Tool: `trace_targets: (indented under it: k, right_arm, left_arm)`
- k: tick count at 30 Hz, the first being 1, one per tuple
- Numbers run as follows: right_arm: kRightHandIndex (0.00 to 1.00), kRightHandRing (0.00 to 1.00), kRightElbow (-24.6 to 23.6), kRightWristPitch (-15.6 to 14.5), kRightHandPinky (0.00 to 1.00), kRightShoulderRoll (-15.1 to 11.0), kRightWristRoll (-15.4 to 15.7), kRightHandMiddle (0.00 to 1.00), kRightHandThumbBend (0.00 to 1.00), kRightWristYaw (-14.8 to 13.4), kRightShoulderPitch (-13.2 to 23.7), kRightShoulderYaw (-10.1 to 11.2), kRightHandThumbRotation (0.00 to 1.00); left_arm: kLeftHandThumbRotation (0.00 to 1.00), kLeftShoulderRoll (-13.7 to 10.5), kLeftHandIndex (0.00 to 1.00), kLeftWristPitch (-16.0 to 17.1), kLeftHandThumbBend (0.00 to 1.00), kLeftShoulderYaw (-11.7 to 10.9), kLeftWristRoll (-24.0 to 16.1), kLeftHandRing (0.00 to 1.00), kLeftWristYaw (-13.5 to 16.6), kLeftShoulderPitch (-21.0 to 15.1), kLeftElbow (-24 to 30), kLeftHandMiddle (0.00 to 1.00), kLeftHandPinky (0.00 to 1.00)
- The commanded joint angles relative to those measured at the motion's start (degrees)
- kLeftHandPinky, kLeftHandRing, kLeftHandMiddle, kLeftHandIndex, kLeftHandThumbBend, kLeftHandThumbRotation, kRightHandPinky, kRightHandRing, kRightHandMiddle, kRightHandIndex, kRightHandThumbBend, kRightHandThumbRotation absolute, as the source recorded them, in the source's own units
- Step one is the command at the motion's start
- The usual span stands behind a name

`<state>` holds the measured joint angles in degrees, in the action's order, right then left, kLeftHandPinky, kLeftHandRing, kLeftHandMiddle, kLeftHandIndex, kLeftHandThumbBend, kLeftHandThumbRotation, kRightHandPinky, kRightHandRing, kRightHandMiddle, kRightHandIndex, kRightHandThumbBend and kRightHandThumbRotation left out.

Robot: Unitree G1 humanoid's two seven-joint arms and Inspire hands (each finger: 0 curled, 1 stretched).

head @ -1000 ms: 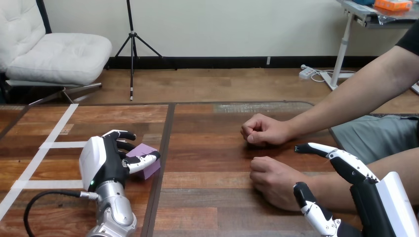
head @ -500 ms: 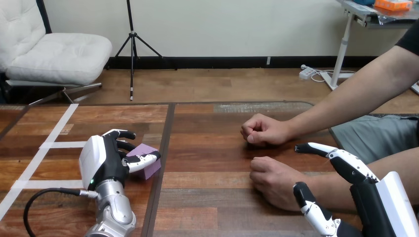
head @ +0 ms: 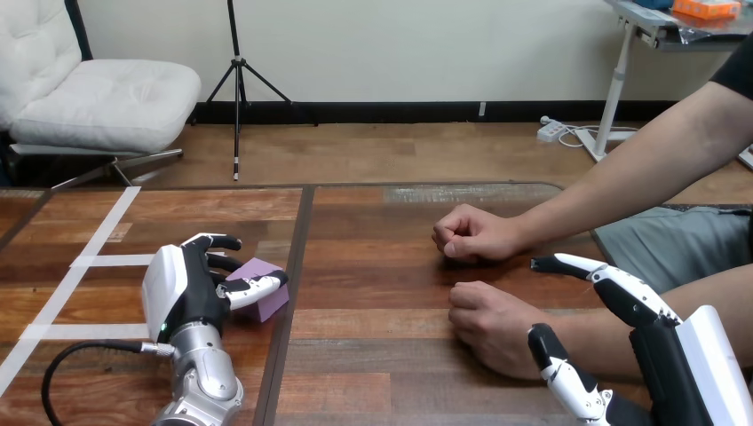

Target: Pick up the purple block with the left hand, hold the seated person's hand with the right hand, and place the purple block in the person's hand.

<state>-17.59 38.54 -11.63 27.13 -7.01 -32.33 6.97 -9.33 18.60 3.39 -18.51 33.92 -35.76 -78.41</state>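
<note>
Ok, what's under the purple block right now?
Only the wooden table: the purple block looks set on it. The left hand curls its fingers round the block's left side, hiding whether that edge is lifted.

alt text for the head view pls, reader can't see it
The left robot hand curls its thumb and fingers round a purple block on the wooden table. The person's nearer hand and farther hand rest closed on the table at the right; the right robot hand, open, sits by the nearer wrist, not closed on it.
</note>
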Motion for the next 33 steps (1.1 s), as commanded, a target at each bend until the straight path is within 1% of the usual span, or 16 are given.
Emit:
trace_targets:
  k: [1, 14, 20, 27, 33]
  right_arm:
    - [0.74, 0.79, -1.6, -0.1, 0.82, -0.6, -0.2, 0.77, 0.43, -0.2, 3.5, 0.5, 0.57]
    - [0.74, 0.78, -1.0, 0.3, 0.82, -0.6, 0.2, 0.76, 0.43, -0.6, 4.0, 0.3, 0.57]
    - [0.74, 0.78, -1.0, 0.3, 0.82, -0.5, 0.4, 0.76, 0.43, -0.6, 4.0, 0.3, 0.57]
    - [0.74, 0.78, -1.1, 0.4, 0.82, -0.4, 0.3, 0.76, 0.43, -0.6, 3.9, 0.3, 0.58]
    - [0.74, 0.78, -1.2, 0.4, 0.82, -0.5, 0.0, 0.76, 0.43, -0.4, 3.8, 0.3, 0.59]
  left_arm:
    - [0.0, -0.3, 0.64, 0.8, 0.67, -0.6, 0.2, 0.51, -0.3, -3.0, 1.0, 0.54, 0.57]
    - [0.0, -0.4, 0.64, 1.4, 0.67, -1.1, 0.6, 0.51, -0.7, -2.8, 1.0, 0.54, 0.55]
    - [0.0, -0.3, 0.64, 1.1, 0.67, -1.4, 0.7, 0.51, -0.8, -2.7, 1.0, 0.54, 0.55]
    - [0.0, -0.1, 0.64, 0.7, 0.67, -1.6, 0.4, 0.51, -0.3, -2.6, 1.0, 0.54, 0.56]
    - [0.0, -0.1, 0.63, 0.7, 0.68, -1.7, 0.2, 0.5, -0.1, -2.6, 1.0, 0.53, 0.55]
